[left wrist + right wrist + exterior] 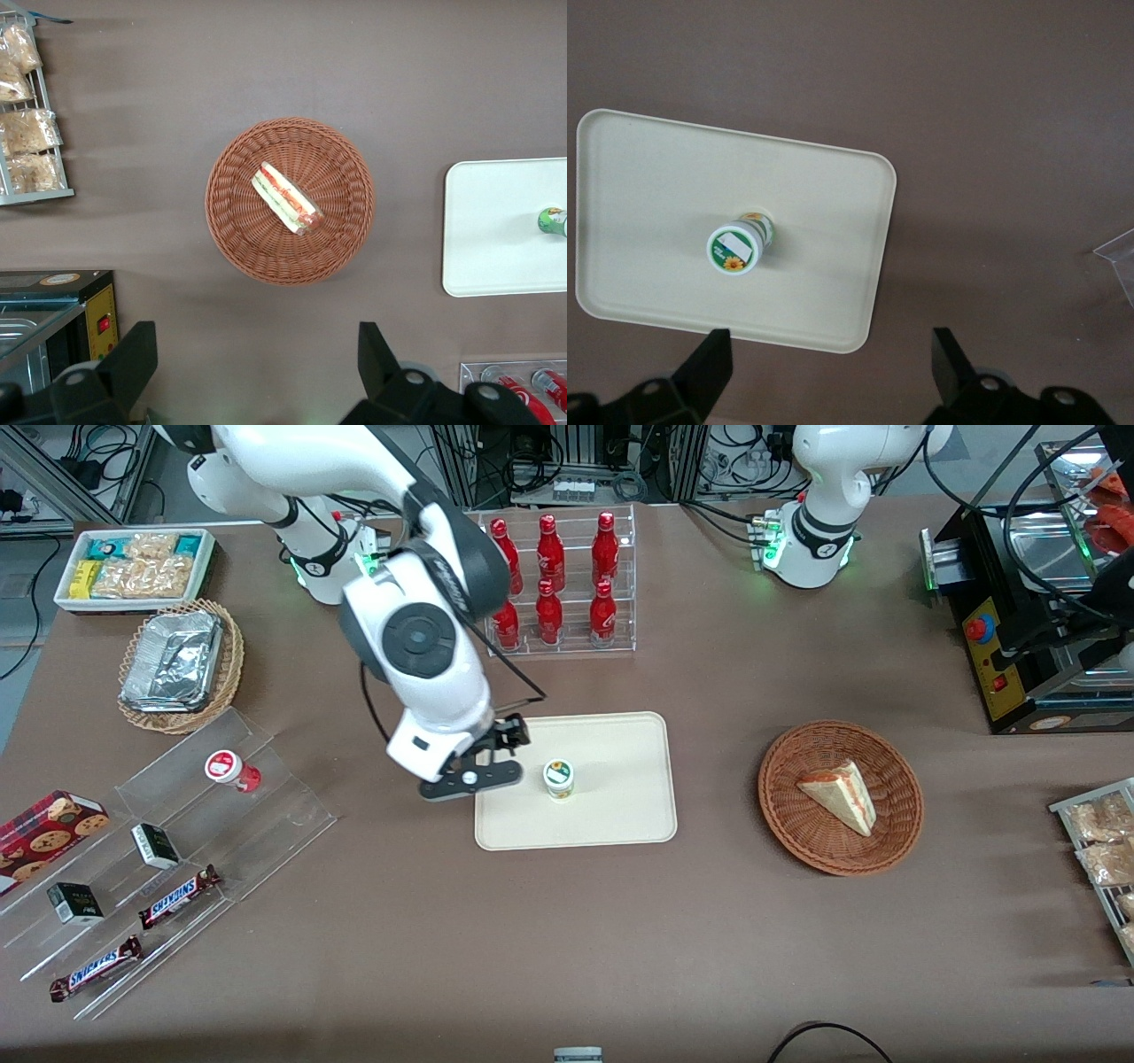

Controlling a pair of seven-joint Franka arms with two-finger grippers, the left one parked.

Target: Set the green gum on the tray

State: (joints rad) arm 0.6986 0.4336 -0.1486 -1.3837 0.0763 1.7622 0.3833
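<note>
The green gum (558,778) stands upright on the cream tray (611,779), roughly at its middle, white lid with a green-and-yellow label facing up. My right gripper (494,758) hovers over the tray's edge toward the working arm's end, beside the bottle and apart from it. In the right wrist view the green gum (735,246) sits on the tray (656,177), and the gripper (830,352) is open with only tray rim and brown table between its black fingers. The left wrist view catches the green gum (553,220) on the tray (496,221).
A clear stepped stand (266,815) holds a red-based bottle (232,769), small boxes and Snickers bars (177,895). A rack of red bottles (554,584) stands farther from the camera than the tray. A wicker basket (797,824) holds a sandwich toward the parked arm's end.
</note>
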